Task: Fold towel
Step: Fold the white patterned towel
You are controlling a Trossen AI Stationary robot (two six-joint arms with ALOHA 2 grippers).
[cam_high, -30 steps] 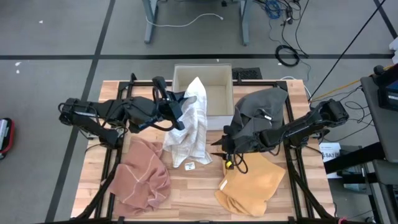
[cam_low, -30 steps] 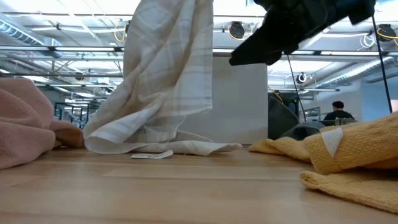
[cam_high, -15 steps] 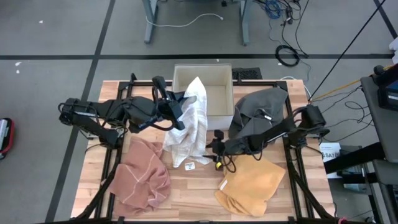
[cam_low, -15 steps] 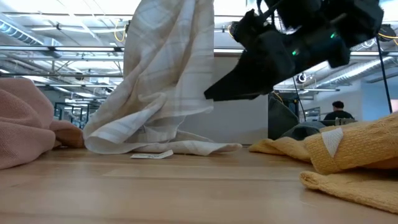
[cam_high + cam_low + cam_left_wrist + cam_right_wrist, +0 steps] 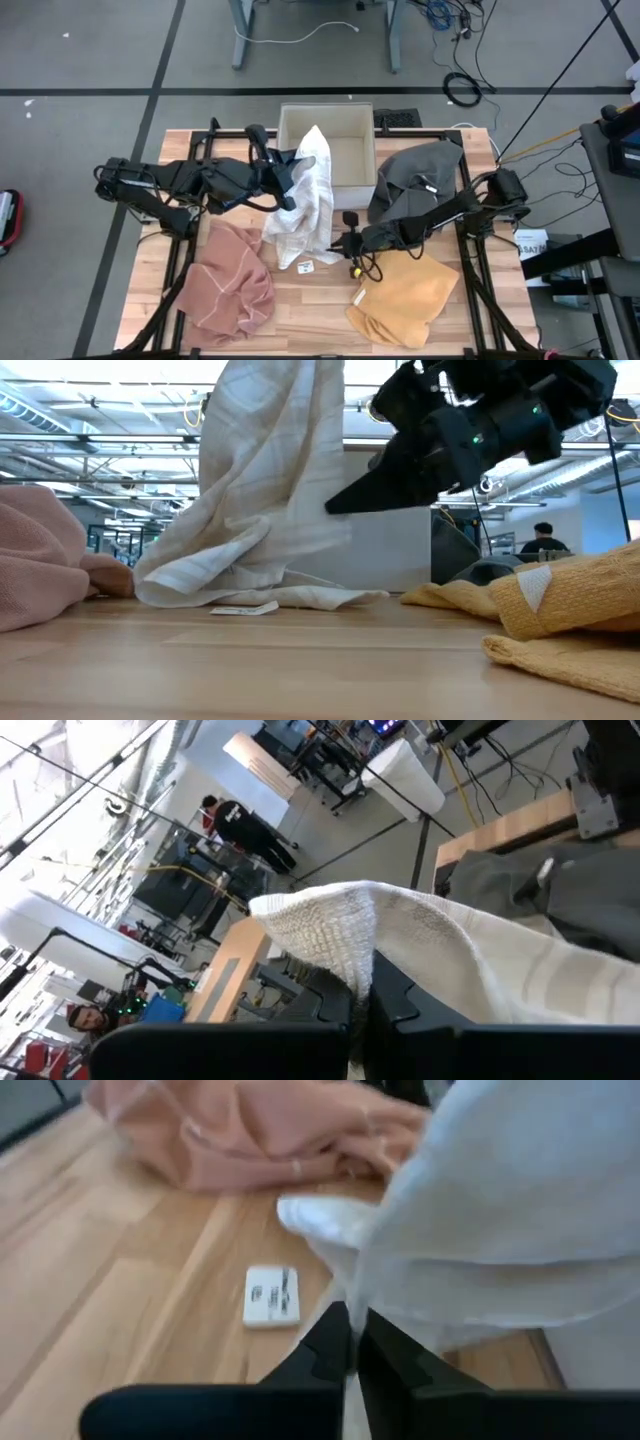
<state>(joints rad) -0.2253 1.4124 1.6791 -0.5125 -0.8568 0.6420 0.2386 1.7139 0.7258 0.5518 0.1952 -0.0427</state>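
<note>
A white checked towel [image 5: 305, 205] hangs from my left gripper [image 5: 288, 178], which is shut on its top, high above the table's middle. The towel's lower end [image 5: 250, 592] lies crumpled on the wood. My right gripper [image 5: 350, 1342] comes in low from the table's right and is shut on the towel's hanging right edge [image 5: 340, 530]. A small white label [image 5: 272, 1296] lies on the table below it. My left gripper pinches a bunched fold at the towel's top [image 5: 340, 935] between its two fingers, coming nearly level from the table's left. The cloth drapes over the fingers and hangs down, its lower end on the table. My right gripper pinches the towel's right side edge [image 5: 350, 1305] between its fingertips, slanting down from the table's right. The pinched spot is above the table, partway up the hanging cloth; how many layers it has does not show.
A pink towel [image 5: 235, 285] lies crumpled at the near left, a yellow towel [image 5: 400, 295] at the near right, and a grey towel [image 5: 420, 175] under the right arm. A white box [image 5: 345, 145] stands at the far middle. People show in the room beyond the table.
My right gripper has come down and toward the table's left, up to the hanging towel, and taken hold of its right edge. That edge now puckers toward the fingers. The towel's top and its lower end on the table have stayed put.
</note>
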